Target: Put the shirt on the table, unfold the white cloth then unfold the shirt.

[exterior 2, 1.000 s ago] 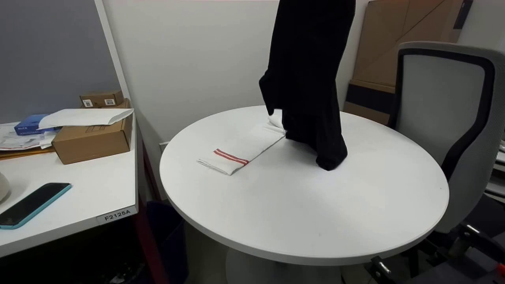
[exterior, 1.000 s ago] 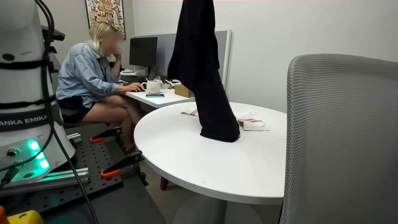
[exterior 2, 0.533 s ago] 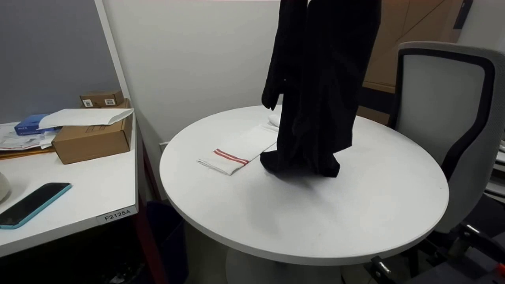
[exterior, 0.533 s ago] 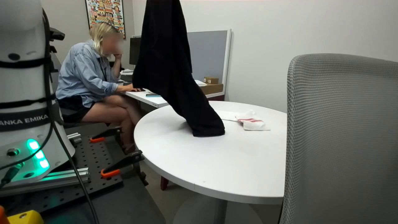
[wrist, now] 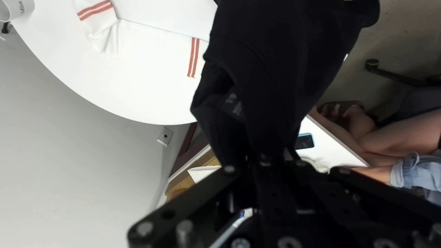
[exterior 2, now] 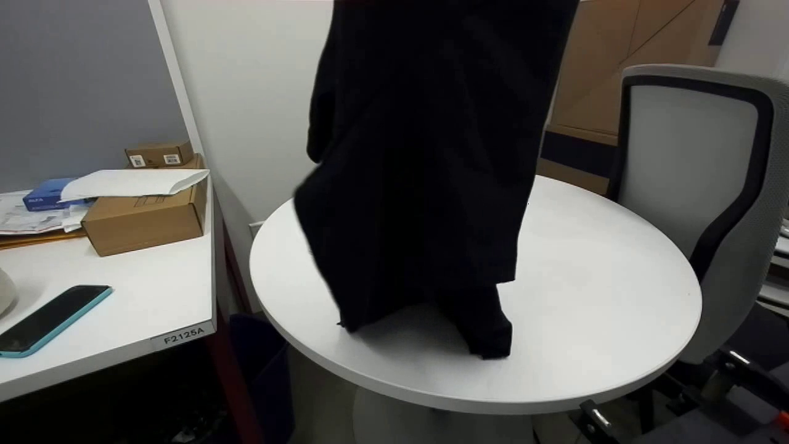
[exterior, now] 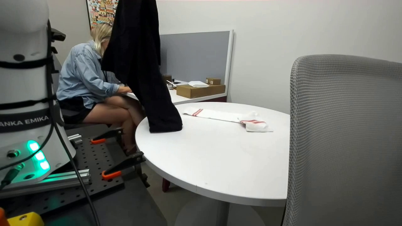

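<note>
The black shirt [exterior: 141, 69] hangs down in long folds over the near-left part of the round white table [exterior: 220, 163]. My gripper [wrist: 263, 156], seen in the wrist view, is shut on the top of the shirt; its fingertips are buried in dark fabric. Whether the lowest hem touches the table I cannot tell. On the tabletop lies the white cloth [exterior: 216, 115], a long narrow strip with red stripes and a bunched, folded-over end. In an exterior view the shirt [exterior 2: 425, 160] hides the cloth; the wrist view shows the cloth [wrist: 155, 44] beside the shirt.
A mesh chair [exterior: 342, 135] stands close against the table. Behind is a desk with a cardboard box [exterior: 198, 91], a phone [exterior 2: 55, 320] and a mug. A person [exterior: 84, 69] sits at that desk, near the hanging shirt in an exterior view.
The shirt has swung across the table, away from the white cloth and toward the desk side, hanging from my gripper throughout. The white cloth has stayed where it was.
</note>
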`<state>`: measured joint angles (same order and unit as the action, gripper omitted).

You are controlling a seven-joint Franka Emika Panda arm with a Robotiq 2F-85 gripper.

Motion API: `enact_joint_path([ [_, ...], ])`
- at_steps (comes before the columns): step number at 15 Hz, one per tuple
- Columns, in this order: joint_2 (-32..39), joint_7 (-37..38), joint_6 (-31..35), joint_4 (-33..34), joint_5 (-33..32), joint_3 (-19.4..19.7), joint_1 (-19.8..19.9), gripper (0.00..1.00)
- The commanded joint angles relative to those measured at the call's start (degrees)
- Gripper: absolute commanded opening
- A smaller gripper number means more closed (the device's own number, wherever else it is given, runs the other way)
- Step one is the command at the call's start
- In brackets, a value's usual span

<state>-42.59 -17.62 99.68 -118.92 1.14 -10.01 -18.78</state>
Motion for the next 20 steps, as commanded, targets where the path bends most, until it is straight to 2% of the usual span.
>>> enact_joint_path([
  [1,8.0,1.4,-2.0,7.8,0.7,2.1,2.4,0.01],
  [6,19.9,-0.5,-5.8,17.5,0.6,8.5,7.3,0.01],
  [11,33.7,-0.4,-9.5,27.9,-0.1,14.5,14.9,0.01],
  [15,43.7,0.7,-9.4,33.1,-1.3,16.4,19.8,0.01],
  [20,54.3,1.7,-9.5,38.7,-3.0,16.7,23.9,0.01],
])
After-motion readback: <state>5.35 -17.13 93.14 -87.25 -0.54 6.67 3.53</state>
